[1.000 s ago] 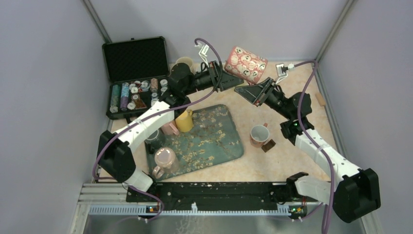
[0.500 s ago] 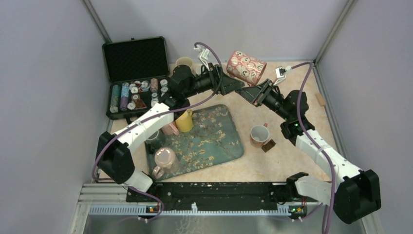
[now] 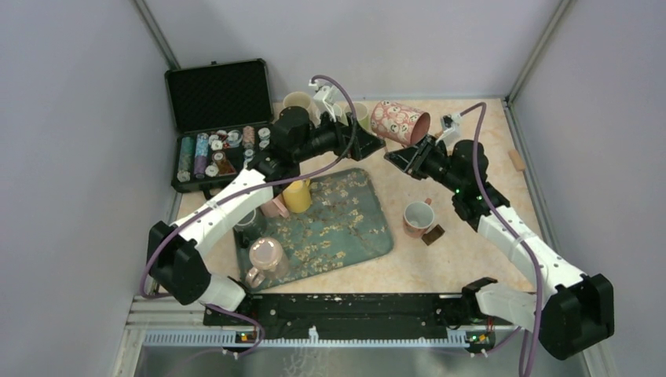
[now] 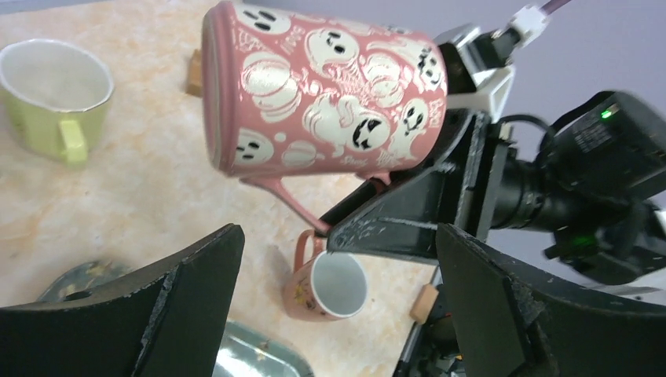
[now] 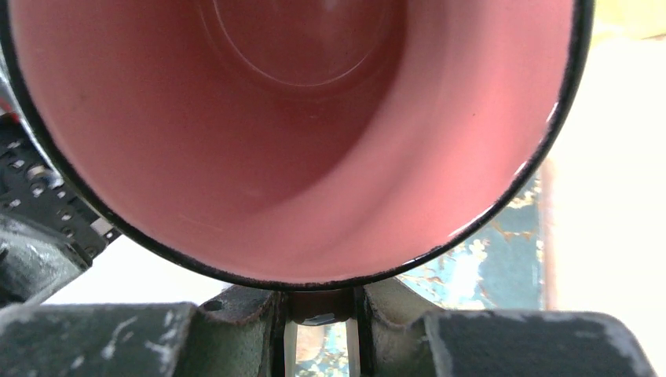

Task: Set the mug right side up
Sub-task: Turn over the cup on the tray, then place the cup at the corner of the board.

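The pink mug (image 3: pixel 399 122) with white ghosts and pumpkins hangs in the air at the back of the table, lying nearly on its side. Its base faces the left wrist camera's left (image 4: pixel 330 86) and its red inside fills the right wrist view (image 5: pixel 290 118). My right gripper (image 3: pixel 406 154) is shut on the mug's handle (image 4: pixel 290 200), which sits pinched between the pads (image 5: pixel 377 310). My left gripper (image 3: pixel 366 135) is wide open just left of the mug, its fingers (image 4: pixel 188 275) apart from it and nothing between them.
A green mug (image 3: pixel 360 114) and a cream mug (image 3: pixel 298 100) stand behind the left gripper. An orange-pink mug (image 3: pixel 416 216) stands upright by a floral tray (image 3: pixel 353 228) that holds a yellow mug (image 3: pixel 297 194). A black case (image 3: pixel 220 118) of chips lies at the back left.
My left gripper opened and let go of the mug. The right gripper kept the handle and swung the mug over, its mouth now toward the right.
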You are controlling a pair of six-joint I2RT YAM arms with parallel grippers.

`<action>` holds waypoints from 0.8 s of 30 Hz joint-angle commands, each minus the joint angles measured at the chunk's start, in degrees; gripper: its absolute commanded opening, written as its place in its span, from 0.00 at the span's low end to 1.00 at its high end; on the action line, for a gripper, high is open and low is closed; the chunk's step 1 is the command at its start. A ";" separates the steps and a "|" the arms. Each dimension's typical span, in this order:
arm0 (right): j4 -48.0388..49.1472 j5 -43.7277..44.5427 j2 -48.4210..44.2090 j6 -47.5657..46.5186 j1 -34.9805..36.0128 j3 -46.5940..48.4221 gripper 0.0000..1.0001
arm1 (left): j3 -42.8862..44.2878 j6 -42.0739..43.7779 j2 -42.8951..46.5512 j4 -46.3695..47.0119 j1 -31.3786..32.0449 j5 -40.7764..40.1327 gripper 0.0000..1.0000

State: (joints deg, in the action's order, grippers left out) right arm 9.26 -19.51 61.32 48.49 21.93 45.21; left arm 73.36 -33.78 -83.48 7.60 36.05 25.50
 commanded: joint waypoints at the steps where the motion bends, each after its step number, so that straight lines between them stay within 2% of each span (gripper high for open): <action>1: -0.94 5.49 0.32 -6.58 -0.31 10.28 0.00 | 1.72 6.21 3.65 -5.78 0.19 -3.63 0.99; 11: -15.34 13.72 8.32 -13.51 -4.33 21.62 0.00 | -1.78 12.79 8.05 -12.55 0.19 -7.78 0.99; 24: -25.82 15.24 24.16 -19.54 -13.09 35.19 0.00 | -3.60 15.76 11.05 -16.13 0.19 -9.96 0.99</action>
State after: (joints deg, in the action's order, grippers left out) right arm -20.18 -4.86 82.96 32.77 10.26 72.40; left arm 69.63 -19.49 -74.72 -8.67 36.05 15.92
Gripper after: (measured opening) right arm 0.215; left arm 0.987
